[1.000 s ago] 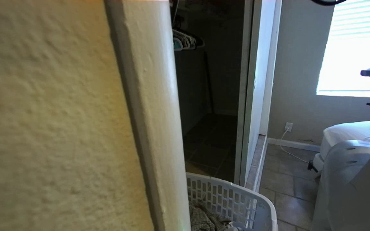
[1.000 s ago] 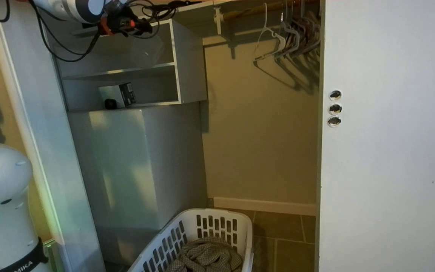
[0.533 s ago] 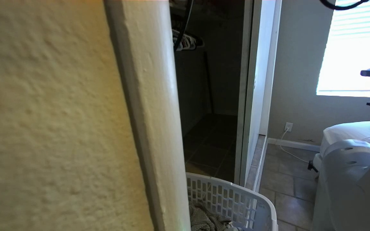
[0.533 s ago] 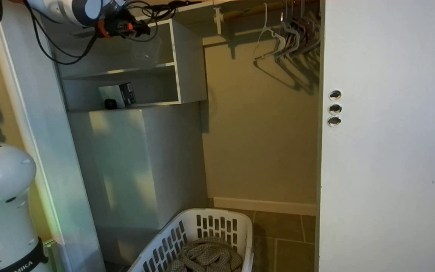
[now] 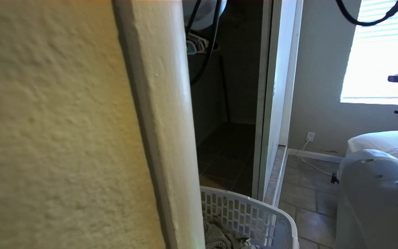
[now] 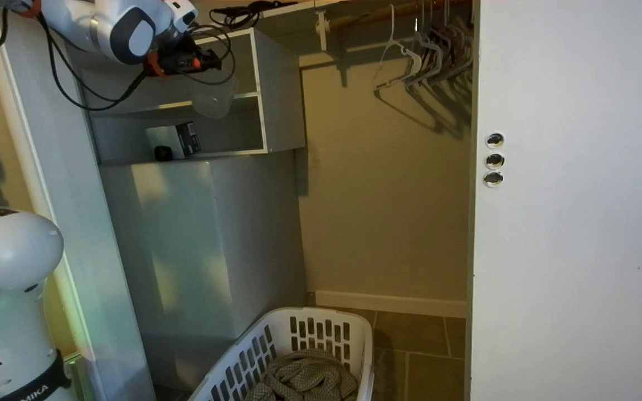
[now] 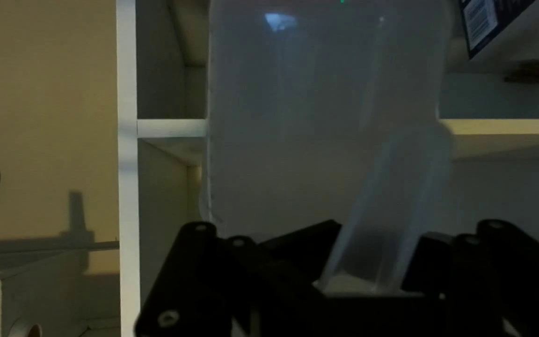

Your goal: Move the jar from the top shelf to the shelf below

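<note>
The jar is a translucent plastic container (image 6: 213, 100) with a handle. It hangs in front of the middle shelf board (image 6: 170, 106) in an exterior view, its bottom level with the upper part of the lower compartment (image 6: 237, 125). My gripper (image 6: 207, 60) is above the jar. In the wrist view, which seems upside down, my gripper (image 7: 378, 252) is shut on the jar's handle, one finger on each side. The jar's body (image 7: 297, 117) fills the middle and covers part of the shelf board (image 7: 503, 126). The jar is not visible in the remaining exterior view.
A box (image 6: 168, 139) with a small black object (image 6: 163, 153) stands on the lower shelf, left side; the box also shows in the wrist view (image 7: 503, 28). The cabinet's side panel (image 6: 279, 94) bounds the right. Loose cables (image 6: 103, 106) hang from the arm. A laundry basket (image 6: 363, 334) stands below.
My gripper and the jar have moved down, from in front of the upper compartment to across the shelf board. The arm's white links and cables have come lower in both exterior views.
</note>
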`<state>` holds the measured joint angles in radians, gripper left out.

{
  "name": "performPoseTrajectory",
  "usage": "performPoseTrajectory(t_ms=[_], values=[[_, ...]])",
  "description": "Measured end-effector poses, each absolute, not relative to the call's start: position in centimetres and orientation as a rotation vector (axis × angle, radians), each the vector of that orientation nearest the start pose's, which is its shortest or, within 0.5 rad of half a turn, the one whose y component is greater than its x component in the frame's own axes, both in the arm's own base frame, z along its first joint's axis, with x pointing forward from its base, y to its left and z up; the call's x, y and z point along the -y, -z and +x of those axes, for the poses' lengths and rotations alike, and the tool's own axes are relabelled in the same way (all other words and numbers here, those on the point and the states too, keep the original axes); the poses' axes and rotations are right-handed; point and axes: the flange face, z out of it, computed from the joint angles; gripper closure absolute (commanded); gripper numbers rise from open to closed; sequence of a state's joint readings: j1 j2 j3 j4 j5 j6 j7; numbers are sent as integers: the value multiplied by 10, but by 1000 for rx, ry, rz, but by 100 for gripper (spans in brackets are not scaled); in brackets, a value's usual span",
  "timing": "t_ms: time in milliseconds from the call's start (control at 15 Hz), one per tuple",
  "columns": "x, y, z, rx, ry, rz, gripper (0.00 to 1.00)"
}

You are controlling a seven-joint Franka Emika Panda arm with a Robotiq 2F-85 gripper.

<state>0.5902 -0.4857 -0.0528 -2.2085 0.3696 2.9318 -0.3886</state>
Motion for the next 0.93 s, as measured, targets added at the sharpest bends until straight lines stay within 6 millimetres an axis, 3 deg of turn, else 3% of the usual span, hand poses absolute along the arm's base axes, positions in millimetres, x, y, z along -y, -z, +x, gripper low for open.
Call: performPoseTrajectory(t_ms=[400,933], values=[[-203,-685,402,717,1541,-2141,100],[-187,-704,392,691,1566,-2057,100]])
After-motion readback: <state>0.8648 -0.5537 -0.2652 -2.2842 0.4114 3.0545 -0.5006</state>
